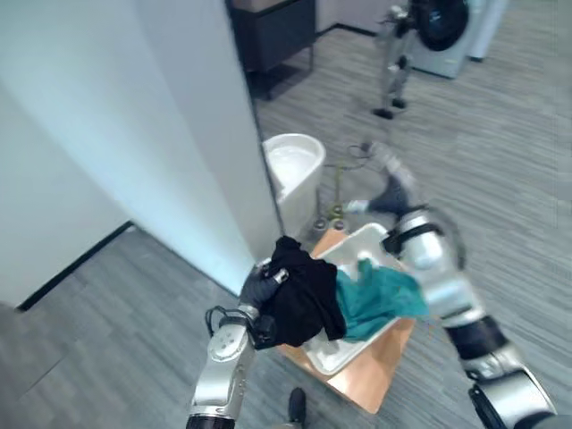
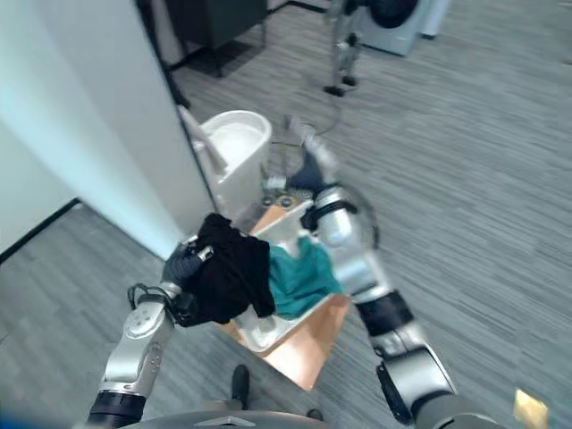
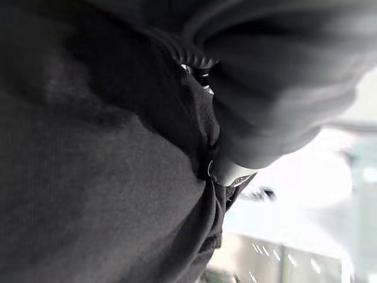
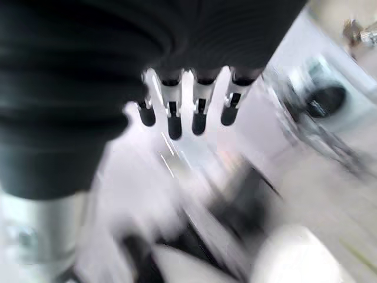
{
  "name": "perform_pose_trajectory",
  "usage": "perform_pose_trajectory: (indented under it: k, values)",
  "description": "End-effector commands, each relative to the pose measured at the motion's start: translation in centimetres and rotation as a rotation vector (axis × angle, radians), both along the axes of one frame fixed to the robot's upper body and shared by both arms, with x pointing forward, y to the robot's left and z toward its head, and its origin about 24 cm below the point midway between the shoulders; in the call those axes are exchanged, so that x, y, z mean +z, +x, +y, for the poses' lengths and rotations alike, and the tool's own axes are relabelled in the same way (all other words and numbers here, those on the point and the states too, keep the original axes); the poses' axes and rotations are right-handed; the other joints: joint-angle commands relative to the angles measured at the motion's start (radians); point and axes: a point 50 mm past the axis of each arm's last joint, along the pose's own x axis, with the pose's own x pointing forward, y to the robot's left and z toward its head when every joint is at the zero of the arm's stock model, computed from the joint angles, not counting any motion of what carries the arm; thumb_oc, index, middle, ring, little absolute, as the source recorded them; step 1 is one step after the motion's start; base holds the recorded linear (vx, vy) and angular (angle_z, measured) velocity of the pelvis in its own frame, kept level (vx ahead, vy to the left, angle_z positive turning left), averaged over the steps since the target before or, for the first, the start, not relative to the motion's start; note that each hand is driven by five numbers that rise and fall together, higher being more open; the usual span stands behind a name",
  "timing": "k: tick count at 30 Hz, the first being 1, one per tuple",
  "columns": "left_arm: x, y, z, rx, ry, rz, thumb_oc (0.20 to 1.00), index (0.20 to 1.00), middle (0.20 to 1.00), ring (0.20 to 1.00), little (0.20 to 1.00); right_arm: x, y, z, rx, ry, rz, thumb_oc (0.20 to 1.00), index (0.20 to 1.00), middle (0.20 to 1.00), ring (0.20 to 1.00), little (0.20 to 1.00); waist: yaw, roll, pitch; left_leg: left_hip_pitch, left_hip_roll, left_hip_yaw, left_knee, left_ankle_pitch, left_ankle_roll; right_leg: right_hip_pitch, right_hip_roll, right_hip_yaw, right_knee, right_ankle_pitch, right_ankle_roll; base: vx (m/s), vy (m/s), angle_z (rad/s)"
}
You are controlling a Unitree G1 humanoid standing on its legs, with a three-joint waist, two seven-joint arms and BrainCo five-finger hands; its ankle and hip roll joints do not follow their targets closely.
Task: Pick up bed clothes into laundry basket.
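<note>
A black garment hangs bunched from my left hand, which is shut on its upper edge at the near-left rim of the white laundry basket. The cloth drapes over that rim and partly into the basket. Black fabric fills most of the left wrist view. A teal cloth lies inside the basket. My right hand is lifted above the basket's far side, blurred, holding nothing. Its fingers are straight and open in the right wrist view.
The basket rests on a small wooden stand. A white round bin stands just behind it beside a white wall panel. A washing machine and a dark cabinet are farther back on the grey plank floor.
</note>
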Motion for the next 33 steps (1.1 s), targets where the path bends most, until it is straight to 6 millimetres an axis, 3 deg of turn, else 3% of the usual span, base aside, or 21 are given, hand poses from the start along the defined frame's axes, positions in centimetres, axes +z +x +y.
perform_pose_trajectory:
  k: [1, 3, 4, 6, 7, 8, 11, 13, 19, 26, 28, 29, 33]
  values:
    - [3.3, 2.0, -1.2, -0.005, -0.05, -0.174, 0.2, 0.2, 0.2, 0.2, 0.2, 1.8, -0.9, -0.9, 0.1, -0.029, 0.035, 1.0, 1.0, 1.0, 1.0, 1.0, -0.051, -0.002, -0.094, 0.033, 0.067, 0.064, 0.007, -0.047, -0.041, -0.044, -0.018, 0.031, 0.014, 0.029, -0.002, 0.03, 0.065, -0.33]
    - [3.4, 2.2, -1.3, 0.018, -0.015, -0.185, 0.2, 0.2, 0.2, 0.2, 0.2, 3.6, -2.3, -1.7, 0.103, -0.041, -0.037, 1.0, 1.0, 1.0, 1.0, 1.0, -0.092, 0.0, -0.105, 0.05, 0.067, 0.093, 0.007, -0.068, -0.033, -0.05, -0.022, 0.063, 0.014, 0.029, 0.002, 0.01, 0.056, -0.57]
    - [3.5, 2.2, -1.3, 0.018, -0.015, -0.186, 0.2, 0.2, 0.2, 0.2, 0.2, 3.6, -2.3, -1.8, 0.103, -0.04, -0.037, 1.0, 1.0, 1.0, 1.0, 1.0, -0.086, 0.001, -0.106, 0.045, 0.07, 0.098, 0.007, -0.061, -0.033, -0.058, -0.02, 0.069, 0.014, 0.037, -0.001, 0.04, 0.05, -0.7]
    - [3.0, 2.5, -1.3, 0.05, 0.046, -0.174, 0.2, 0.2, 0.2, 0.2, 0.2, 4.3, -3.6, -2.9, 0.088, -0.09, -0.068, 1.0, 1.0, 1.0, 1.0, 1.0, -0.14, 0.005, -0.12, 0.065, 0.074, 0.147, 0.007, -0.078, -0.023, -0.077, -0.024, 0.12, 0.014, 0.051, 0.003, 0.0, 0.061, -0.52]
    - [3.0, 2.5, -1.3, 0.05, 0.046, -0.174, 0.2, 0.2, 0.2, 0.2, 0.2, 4.3, -3.6, -2.9, 0.088, -0.09, -0.068, 1.0, 1.0, 1.0, 1.0, 1.0, -0.138, 0.006, -0.122, 0.064, 0.075, 0.149, 0.007, -0.078, -0.024, -0.079, -0.023, 0.122, 0.014, 0.053, 0.003, 0.02, 0.071, -0.38]
    - [2.1, 2.7, -0.9, 0.085, 0.117, -0.141, 0.2, 0.2, 0.2, 0.2, 0.2, 3.7, -4.0, -3.9, 0.066, -0.112, -0.04, 1.0, 1.0, 1.0, 1.0, 1.0, -0.173, 0.007, -0.127, 0.079, 0.074, 0.171, 0.007, -0.094, -0.019, -0.084, -0.027, 0.139, 0.014, 0.053, 0.006, 0.04, 0.042, -0.45]
    - [0.1, 2.8, 0.2, 0.14, 0.224, -0.063, 0.2, 0.2, 0.2, 0.2, 0.2, 1.7, -4.8, -5.9, 0.014, -0.12, 0.04, 1.0, 1.0, 1.0, 1.0, 1.0, -0.205, 0.004, -0.141, 0.08, 0.078, 0.204, 0.007, -0.103, -0.012, -0.105, -0.025, 0.168, 0.014, 0.062, 0.008, 0.01, 0.026, -0.44]
    - [-1.0, 2.9, 1.8, 0.203, 0.301, -0.016, 0.2, 0.2, 0.2, 0.2, 0.2, -0.9, -5.7, -8.1, -0.054, -0.089, 0.144, 1.0, 1.0, 1.0, 1.0, 1.0, -0.235, -0.001, -0.143, 0.073, 0.083, 0.231, 0.007, -0.108, -0.008, -0.136, -0.025, 0.191, 0.014, 0.073, 0.014, -0.05, 0.003, -0.38]
    - [-0.2, 2.9, 5.1, 0.318, 0.603, -0.079, 0.2, 0.2, 0.2, 0.2, 0.2, -5.2, -8.4, -11.9, -0.181, -0.011, 0.314, 1.0, 1.0, 1.0, 1.0, 1.0, -0.241, -0.018, -0.146, 0.028, 0.093, 0.237, 0.007, -0.102, -0.005, -0.184, -0.02, 0.2, 0.014, 0.083, 0.012, -0.05, -0.013, -0.24]
    - [0.4, 3.1, 7.4, 0.414, 0.789, -0.104, 0.2, 0.2, 0.2, 0.2, 0.2, -6.8, -10.3, -14.1, -0.328, -0.037, 0.362, 1.0, 1.0, 1.0, 1.0, 1.0, -0.237, -0.037, -0.137, -0.013, 0.103, 0.226, 0.007, -0.088, -0.007, -0.216, -0.012, 0.185, 0.014, 0.089, 0.015, -0.05, -0.012, 0.04]
    - [-2.6, 2.5, 7.3, 0.412, 0.847, -0.008, 0.2, 0.2, 0.2, 0.2, 0.2, -8.8, -10.4, -14.1, -0.323, -0.001, 0.453, 1.0, 1.0, 1.0, 1.0, 1.0, -0.232, -0.047, -0.137, -0.012, 0.107, 0.219, 0.007, -0.087, -0.01, -0.213, -0.009, 0.175, 0.014, 0.088, 0.013, 0.0, -0.02, 0.06]
    - [-3.6, 2.5, 7.0, 0.402, 0.843, 0.033, 1.0, 1.0, 1.0, 1.0, 1.0, -9.2, -10.3, -14.0, -0.32, 0.004, 0.466, 1.0, 1.0, 1.0, 1.0, 1.0, -0.23, -0.051, -0.135, -0.012, 0.107, 0.215, 0.007, -0.086, -0.011, -0.211, -0.008, 0.172, 0.014, 0.089, 0.012, 0.0, -0.029, 0.09]
    - [-5.3, 2.7, 4.8, 0.356, 0.739, 0.089, 1.0, 1.0, 1.0, 1.0, 1.0, -10.6, -9.7, -12.7, -0.277, 0.036, 0.503, 1.0, 1.0, 1.0, 1.0, 1.0, -0.223, -0.06, -0.126, -0.007, 0.106, 0.203, 0.007, -0.085, -0.014, -0.2, -0.009, 0.161, 0.014, 0.087, 0.009, -0.01, -0.026, 0.1]
